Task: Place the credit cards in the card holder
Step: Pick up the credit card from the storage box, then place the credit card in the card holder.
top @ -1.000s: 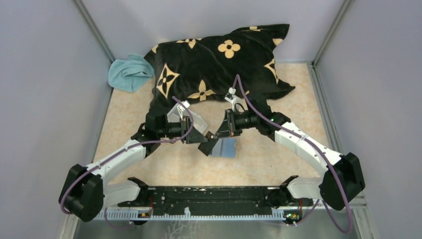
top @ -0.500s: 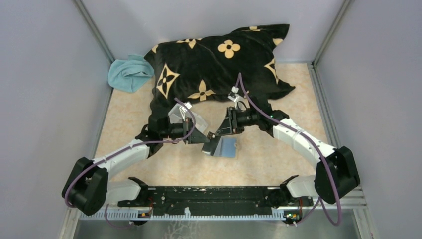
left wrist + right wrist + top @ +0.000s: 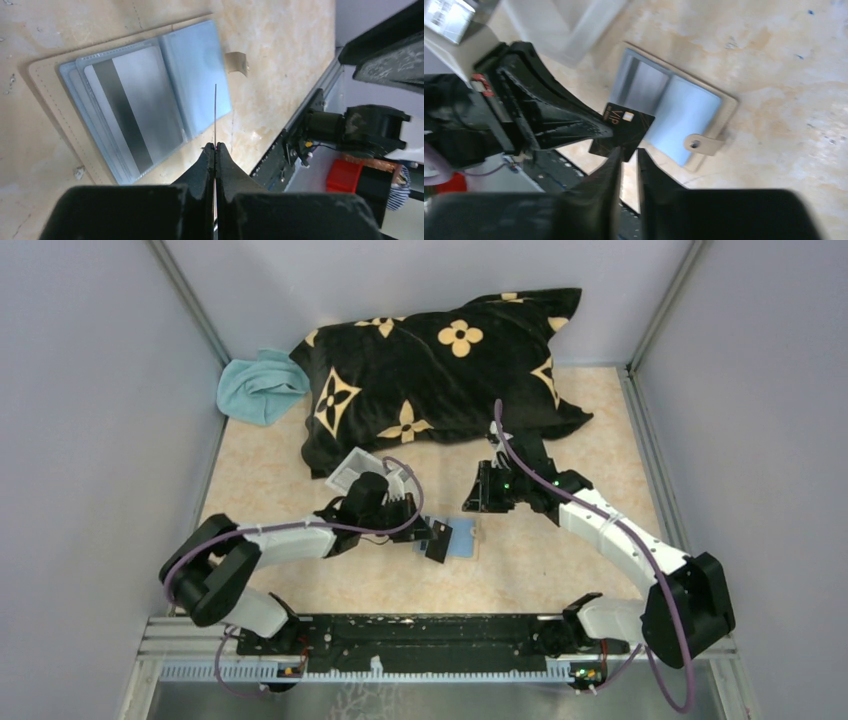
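Note:
The card holder point(image 3: 463, 537) lies open on the table, tan outside with grey-blue pockets point(image 3: 192, 75) inside. A grey card with a dark stripe point(image 3: 132, 107) sits in one pocket. Its tab with the snap stud point(image 3: 698, 144) points off the side. My left gripper point(image 3: 432, 537) is shut on a black credit card point(image 3: 624, 131) marked VIP, held on edge just above the holder; the left wrist view shows that card as a thin line point(image 3: 215, 115) rising from the left gripper point(image 3: 215, 146). My right gripper point(image 3: 629, 152) stands open just below the card's corner, and in the top view the right gripper point(image 3: 474, 502) is beyond the holder.
A clear shallow tray point(image 3: 355, 468) lies by the left arm, near a black pillow with tan flowers point(image 3: 430, 370). A light blue cloth point(image 3: 260, 388) sits at the back left. The arms' base rail point(image 3: 420, 632) runs along the near edge.
The left gripper shut on the black card and swung right, over the holder. The right gripper opened, let go of the card and drew back a little to the right.

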`<action>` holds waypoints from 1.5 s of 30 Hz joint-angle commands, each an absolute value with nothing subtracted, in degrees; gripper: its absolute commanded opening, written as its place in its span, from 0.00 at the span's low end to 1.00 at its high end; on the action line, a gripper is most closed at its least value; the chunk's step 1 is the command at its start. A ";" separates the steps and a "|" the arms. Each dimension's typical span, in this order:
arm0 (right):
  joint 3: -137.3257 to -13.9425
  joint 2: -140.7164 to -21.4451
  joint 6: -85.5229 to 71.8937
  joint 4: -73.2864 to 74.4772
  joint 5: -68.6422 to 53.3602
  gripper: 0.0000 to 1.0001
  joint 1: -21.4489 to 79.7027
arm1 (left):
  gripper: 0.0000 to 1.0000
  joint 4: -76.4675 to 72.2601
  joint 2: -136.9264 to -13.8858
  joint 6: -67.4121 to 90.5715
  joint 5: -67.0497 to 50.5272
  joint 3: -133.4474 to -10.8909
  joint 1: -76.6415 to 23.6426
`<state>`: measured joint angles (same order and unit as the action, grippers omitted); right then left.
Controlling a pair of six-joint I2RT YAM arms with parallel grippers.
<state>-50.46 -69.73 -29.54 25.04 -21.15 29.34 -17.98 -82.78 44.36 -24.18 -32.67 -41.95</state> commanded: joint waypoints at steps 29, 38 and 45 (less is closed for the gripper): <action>-45.53 -75.97 -32.69 20.72 -8.24 0.00 37.29 | 0.00 -17.04 -90.38 43.51 -10.52 -39.30 -44.12; -45.18 -79.25 -33.68 19.29 -5.91 0.00 39.81 | 0.00 -14.57 -90.05 42.43 -11.90 -39.21 -43.35; -44.74 -81.98 -34.65 18.04 -3.73 0.00 41.47 | 0.00 -13.62 -88.80 41.71 -12.60 -38.13 -41.92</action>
<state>-44.97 -80.86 -33.63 21.39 -6.02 40.40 -15.03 -90.65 43.59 -12.05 -38.70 -42.96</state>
